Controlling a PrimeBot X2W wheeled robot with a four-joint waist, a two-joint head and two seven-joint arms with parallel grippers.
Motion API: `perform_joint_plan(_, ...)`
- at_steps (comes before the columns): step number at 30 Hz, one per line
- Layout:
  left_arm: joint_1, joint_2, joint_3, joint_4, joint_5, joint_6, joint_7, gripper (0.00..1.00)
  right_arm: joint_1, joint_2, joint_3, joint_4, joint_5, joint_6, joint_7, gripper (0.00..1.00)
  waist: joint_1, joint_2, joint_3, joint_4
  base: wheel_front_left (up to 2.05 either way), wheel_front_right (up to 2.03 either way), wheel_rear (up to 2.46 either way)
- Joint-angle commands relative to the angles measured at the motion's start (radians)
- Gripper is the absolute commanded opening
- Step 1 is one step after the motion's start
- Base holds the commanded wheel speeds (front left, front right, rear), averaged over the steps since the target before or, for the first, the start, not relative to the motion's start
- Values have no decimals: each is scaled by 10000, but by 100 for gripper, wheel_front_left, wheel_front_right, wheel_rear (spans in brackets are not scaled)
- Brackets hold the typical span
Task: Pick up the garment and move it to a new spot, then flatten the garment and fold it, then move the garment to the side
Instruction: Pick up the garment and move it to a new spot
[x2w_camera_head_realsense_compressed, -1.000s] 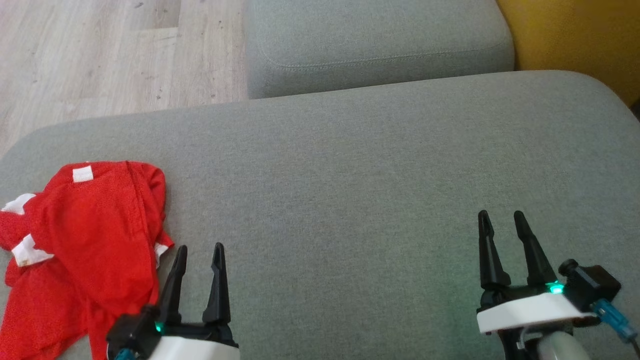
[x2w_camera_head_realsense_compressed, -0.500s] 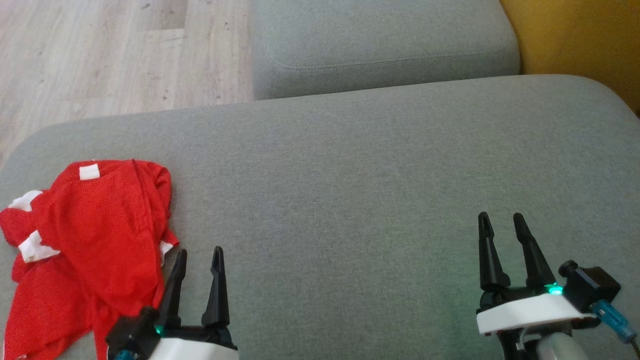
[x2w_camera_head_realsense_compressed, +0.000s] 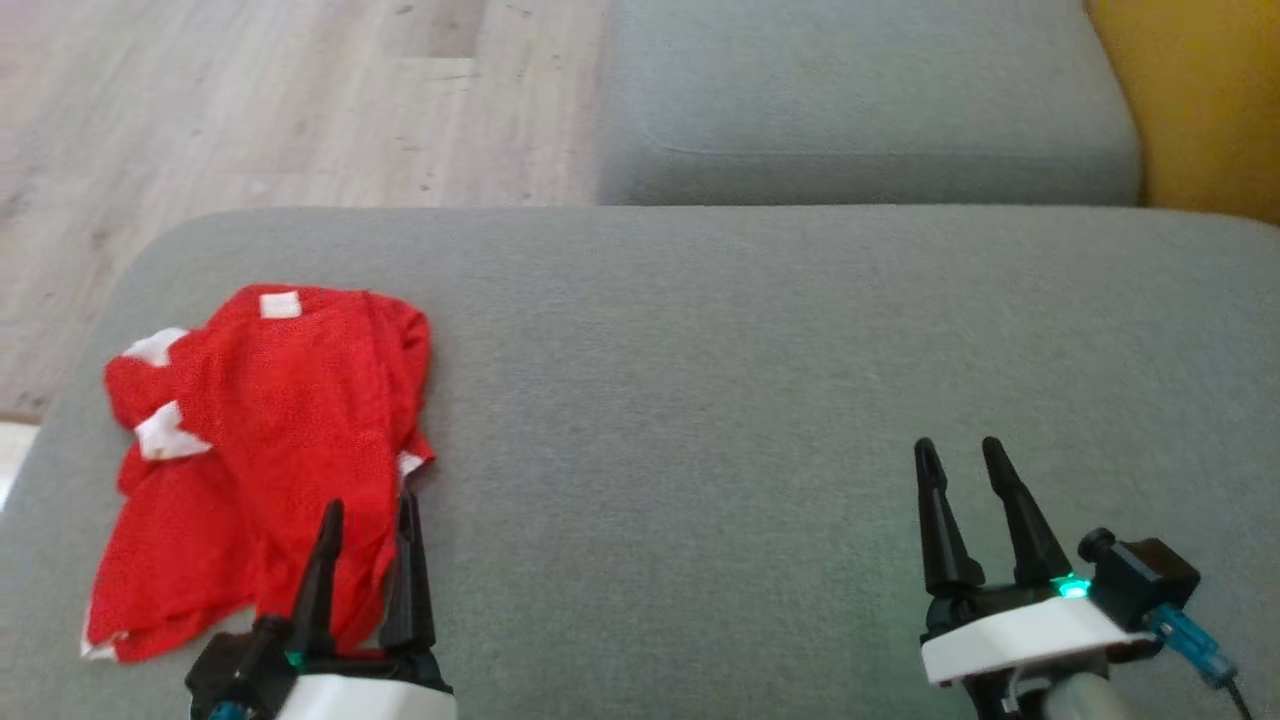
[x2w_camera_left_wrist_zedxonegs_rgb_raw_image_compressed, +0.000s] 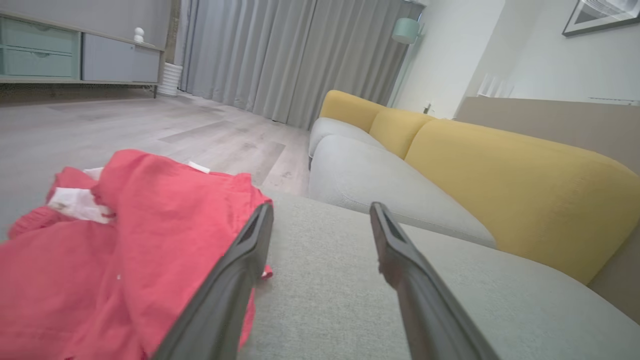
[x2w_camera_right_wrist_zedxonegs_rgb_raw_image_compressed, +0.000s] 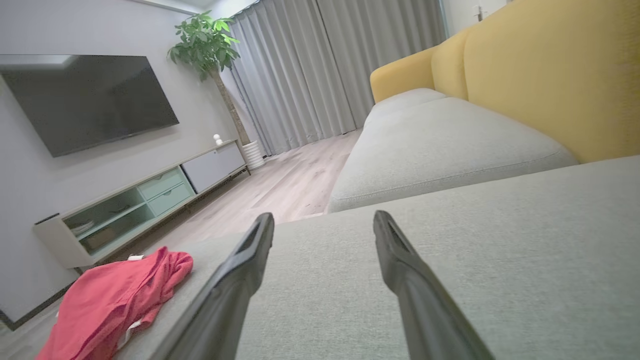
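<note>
First step, the pick-up, not yet made: the red garment (x2w_camera_head_realsense_compressed: 260, 440) lies crumpled at the left end of the grey cushion (x2w_camera_head_realsense_compressed: 750, 400), my left claw (x2w_camera_head_realsense_compressed: 370, 502) spread empty over its near edge and my right claw (x2w_camera_head_realsense_compressed: 958, 445) spread well apart, so I judge the next move is a descent and pinch on cloth.

Red garment (x2w_camera_head_realsense_compressed: 290, 440) (white-trimmed), grey cushion (x2w_camera_head_realsense_compressed: 760, 380)

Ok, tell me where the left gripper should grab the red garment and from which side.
Grip the bunched ridge along the right edge of the red garment, probably from above on the bare-cushion side. The cloth stands up in folds there, while the rest lies crumpled on the grey cushion. The open left gripper sits nearest that edge.
</note>
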Motion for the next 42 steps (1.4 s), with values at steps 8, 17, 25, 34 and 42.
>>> perform_joint_plan(8, -29, -16, 809, -269, 273, 34, -95, 100, -121, -66, 696, -211, 281, -7, -111, 100, 0, 0, -271, 1140, 0, 0, 0)
perform_joint_plan(17, 62, -16, 1228, -349, 410, 29, -95, 100, 79, -66, 1190, -168, 495, -7, -111, 100, 0, 0, -445, 1981, 0, 0, 0)
perform_joint_plan(25, 164, -16, 1380, -359, 428, 9, -95, 100, 83, -66, 1309, -180, 534, -7, -111, 100, 0, 0, -465, 2241, 0, 0, 0)
perform_joint_plan(34, 97, -16, 1672, -455, 402, 56, -95, 100, -9, -66, 1312, -202, 480, -7, -111, 100, 0, 0, -257, 2030, 0, 0, 0)
perform_joint_plan(42, -511, -16, 2217, -508, 861, 82, -95, 100, -204, -66, 1120, -316, 326, -7, -111, 100, 0, 0, 227, 1568, 0, 0, 0)
